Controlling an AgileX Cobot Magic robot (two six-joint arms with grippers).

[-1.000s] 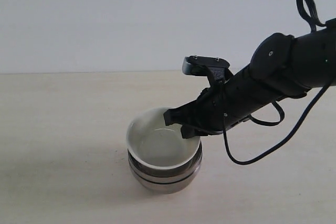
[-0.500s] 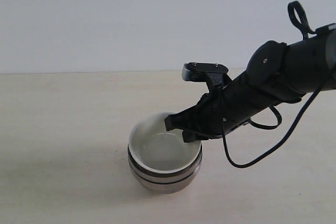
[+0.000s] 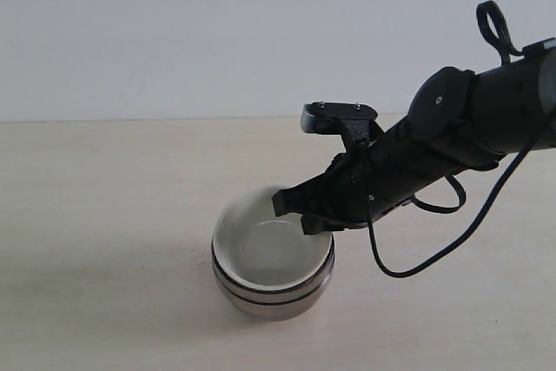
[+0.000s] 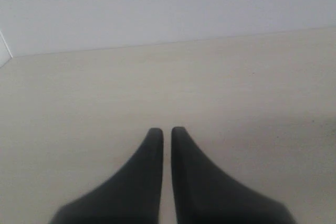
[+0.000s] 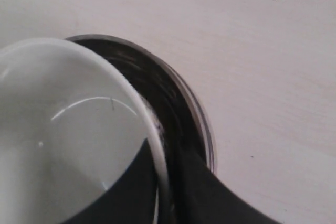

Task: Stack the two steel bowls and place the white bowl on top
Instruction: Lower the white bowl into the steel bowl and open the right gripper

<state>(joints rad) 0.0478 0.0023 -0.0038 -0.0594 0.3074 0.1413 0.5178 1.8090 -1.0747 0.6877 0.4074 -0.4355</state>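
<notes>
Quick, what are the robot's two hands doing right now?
Left gripper: closed, holding nothing.
Right gripper: closed on the white bowl, at its rim.

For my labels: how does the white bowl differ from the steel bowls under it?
The white bowl is glossy cream; the steel bowls are mirror-shiny metal. The white bowl sits on top, nested inside; the steel bowls rest on the table. Both are round, open side up and similarly wide.
</notes>
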